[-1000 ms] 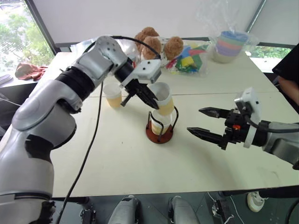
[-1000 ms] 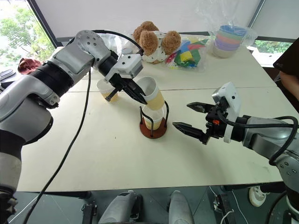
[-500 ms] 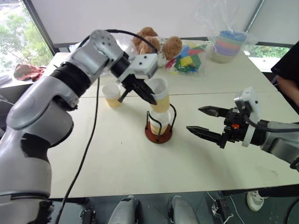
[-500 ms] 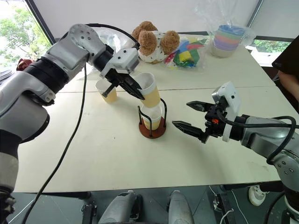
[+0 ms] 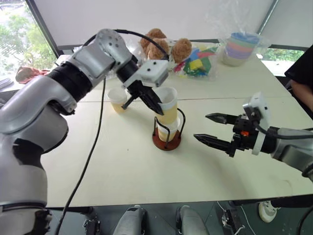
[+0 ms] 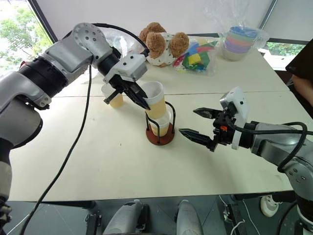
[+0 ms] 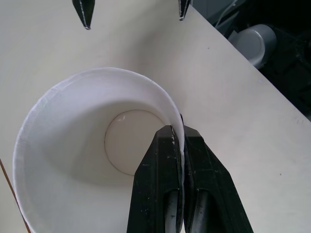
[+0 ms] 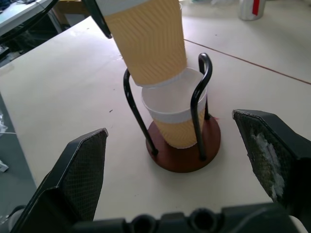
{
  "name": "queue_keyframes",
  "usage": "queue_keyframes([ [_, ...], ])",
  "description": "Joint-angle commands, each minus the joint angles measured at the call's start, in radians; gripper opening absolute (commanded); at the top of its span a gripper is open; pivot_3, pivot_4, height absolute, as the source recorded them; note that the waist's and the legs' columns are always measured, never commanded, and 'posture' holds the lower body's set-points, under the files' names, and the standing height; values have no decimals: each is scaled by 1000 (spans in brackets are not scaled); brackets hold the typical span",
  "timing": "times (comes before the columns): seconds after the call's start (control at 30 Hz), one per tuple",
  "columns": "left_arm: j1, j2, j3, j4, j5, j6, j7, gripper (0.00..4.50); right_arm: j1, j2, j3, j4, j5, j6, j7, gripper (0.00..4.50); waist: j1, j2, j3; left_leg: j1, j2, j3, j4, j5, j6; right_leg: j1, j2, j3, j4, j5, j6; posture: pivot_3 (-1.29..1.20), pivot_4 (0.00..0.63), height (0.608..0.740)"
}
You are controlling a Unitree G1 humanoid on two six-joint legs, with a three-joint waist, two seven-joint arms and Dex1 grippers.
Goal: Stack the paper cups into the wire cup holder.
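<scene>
Your left gripper (image 5: 152, 104) pinches the rim of a cup (image 5: 167, 105), one finger inside the wall and one outside, the arm reaching in from the left and angled down. The cup hangs tilted, its base entering a second cup (image 8: 176, 116) that sits in the holder (image 5: 167, 134). A third cup (image 5: 117, 99) stands on the table (image 5: 122, 166) behind the arm. Your right gripper (image 5: 213, 130) hovers level, just right of the holder, fingers spread wide and empty. The left wrist view shows you the held cup's white inside; the right wrist view shows the ribbed tan wall meeting the seated cup's rim.
</scene>
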Motion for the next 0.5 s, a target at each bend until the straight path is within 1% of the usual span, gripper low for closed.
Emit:
queue_keyframes([
  [0.03, -9, -19, -7, 48, 26, -43, -3, 63, 12, -17, -46, -54, 50, 1, 6, 4500, 0, 0, 0, 0, 0, 0, 0, 0, 0, 0, 0, 0, 0, 0, 0, 0, 150, 740],
  [0.23, -11, -68, -25, 100, 40, -62, -3, 63, 34, -16, -49, -80, 77, -4, -22, 4500, 0, 0, 0, 0, 0, 0, 0, 0, 0, 0, 0, 0, 0, 0, 0, 0, 150, 740],
  [0.33, -8, -86, -11, 116, 40, -65, -3, 63, 38, -13, -44, -81, 79, -10, -34, 4500, 0, 0, 0, 0, 0, 0, 0, 0, 0, 0, 0, 0, 0, 0, 0, 0, 150, 740],
  [0.37, -8, -88, -12, 119, 41, -67, -3, 294, 38, -12, -43, -80, 78, -12, -37, 4500, 0, 0, 0, 0, 0, 0, 0, 0, 0, 0, 0, 0, 0, 0, 0, 0, 150, 740],
  [0.43, -5, -98, -4, 132, 51, -79, -3, 907, 38, -10, -40, -80, 78, -15, -41, 4500, 0, 0, 0, 0, 0, 0, 0, 0, 0, 0, 0, 0, 0, 0, 0, 0, 150, 740],
  [0.5, -4, -100, -2, 135, 52, -82, -3, 1896, 38, -10, -37, -79, 77, -18, -43, 4500, 0, 0, 0, 0, 0, 0, 0, 0, 0, 0, 0, 0, 0, 0, 0, 0, 150, 740],
])
